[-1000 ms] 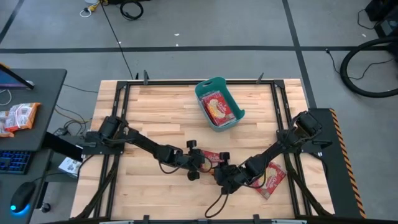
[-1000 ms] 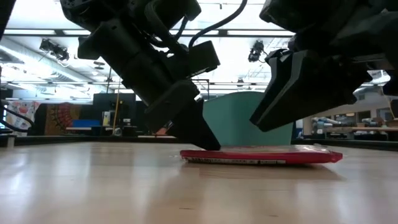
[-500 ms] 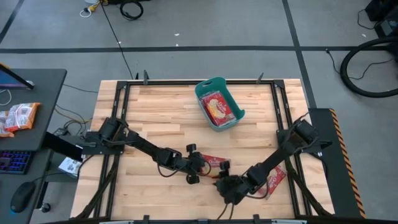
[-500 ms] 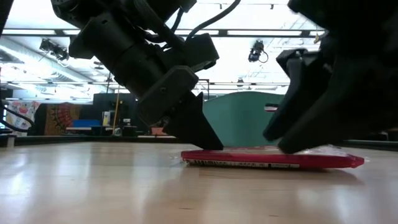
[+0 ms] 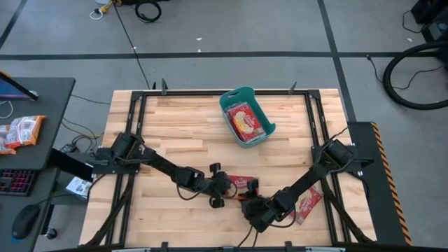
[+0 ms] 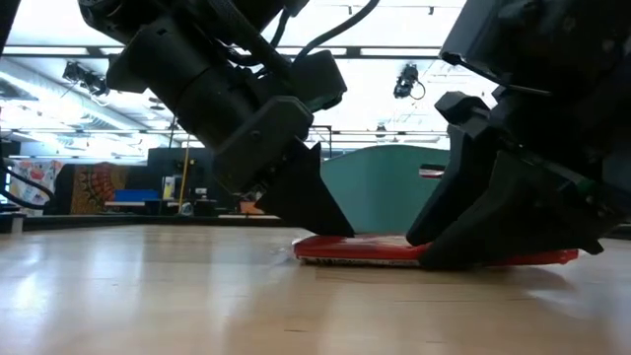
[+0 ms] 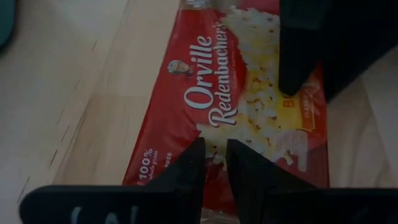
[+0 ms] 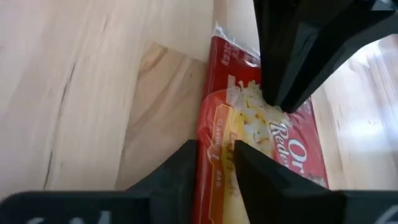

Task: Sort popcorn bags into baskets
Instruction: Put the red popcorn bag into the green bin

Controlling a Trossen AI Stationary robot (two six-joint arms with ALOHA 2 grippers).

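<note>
Right now my left gripper (image 5: 225, 184) and right gripper (image 5: 252, 208), jaws nearly together, press opposite ends of the flat popcorn bag (image 5: 240, 181), lying lengthwise between them, well short of the basket (image 5: 270, 128).

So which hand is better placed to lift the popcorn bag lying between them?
Probably the right hand: its fingertips straddle the edge of the flat popcorn bag, while the left hand only presses on top.
</note>
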